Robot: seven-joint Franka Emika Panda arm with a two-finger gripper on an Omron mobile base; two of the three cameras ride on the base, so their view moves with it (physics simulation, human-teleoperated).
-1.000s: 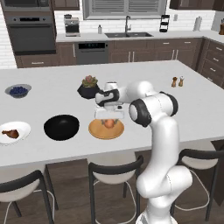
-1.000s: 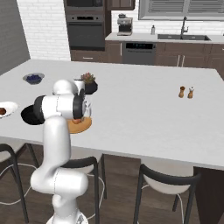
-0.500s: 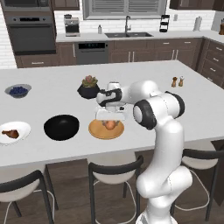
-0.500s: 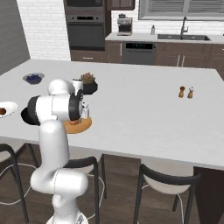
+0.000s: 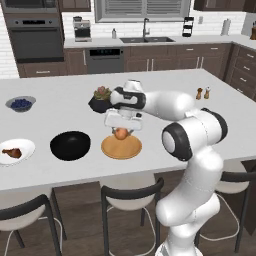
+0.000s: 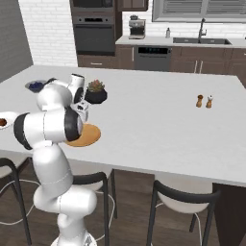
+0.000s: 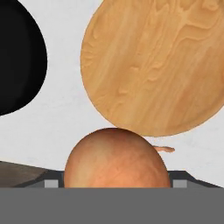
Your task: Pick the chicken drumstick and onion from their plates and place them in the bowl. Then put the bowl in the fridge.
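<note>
Onion (image 7: 116,157) sits clamped in my end effector (image 5: 121,131), lifted just above the wooden plate (image 5: 121,148) on the tabletop (image 5: 60,110), with the black bowl (image 5: 70,145) beside it and the drumstick (image 5: 12,152) on its white plate (image 5: 17,151) beyond.

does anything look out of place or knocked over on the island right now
Nothing stands out. The onion is off the wooden plate, lifted in the gripper, which fits the job. The black bowl sits upright and empty, the drumstick lies on the white plate, and the shakers stand upright.
</note>
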